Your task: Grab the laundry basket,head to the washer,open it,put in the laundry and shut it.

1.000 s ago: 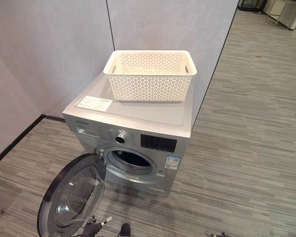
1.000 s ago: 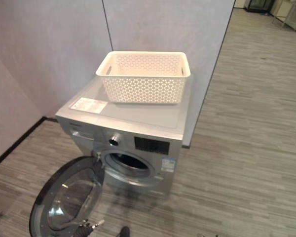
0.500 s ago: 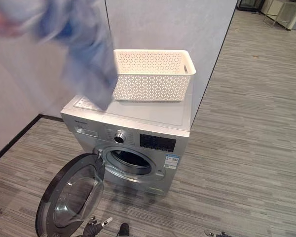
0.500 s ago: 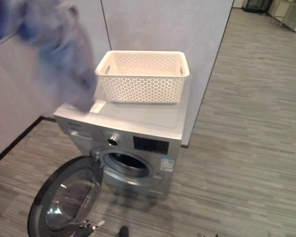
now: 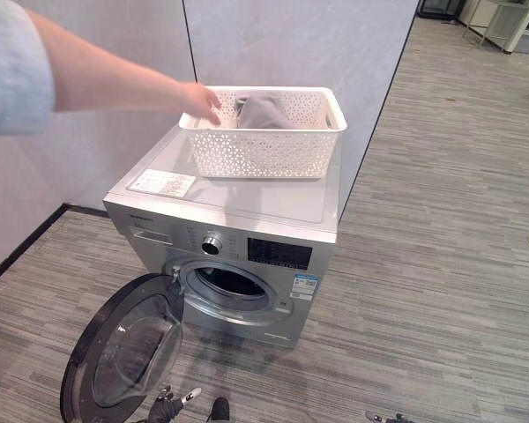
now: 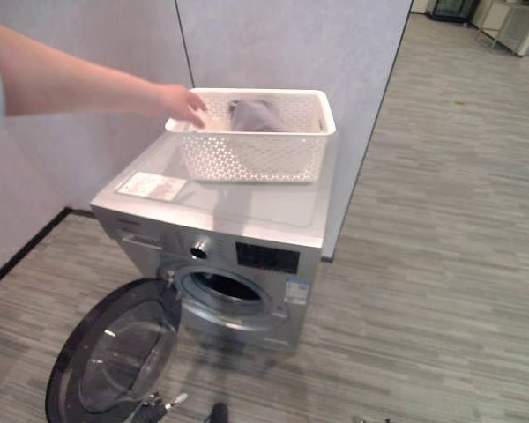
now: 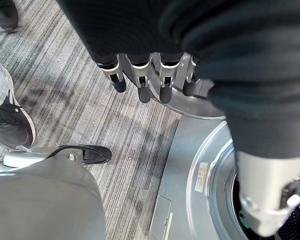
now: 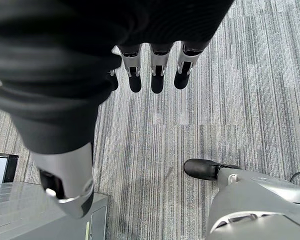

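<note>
Grey striped floor (image 5: 441,264) carrying silver front-loading washer (image 5: 247,211), round door (image 5: 123,352) hanging open. Now holding grey laundry (image 5: 264,110): white perforated basket (image 5: 264,141) on top, person's hand (image 5: 200,99) apparently just dropping it in. Left hand (image 7: 150,75) and right hand (image 8: 155,70) dangling, fingers straight, holding nothing.

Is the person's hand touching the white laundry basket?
Touching. In the left eye view the person's hand rests on the laundry basket at its left rim.

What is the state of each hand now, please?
Left hand: open, holding nothing.
Right hand: open, holding nothing.
</note>
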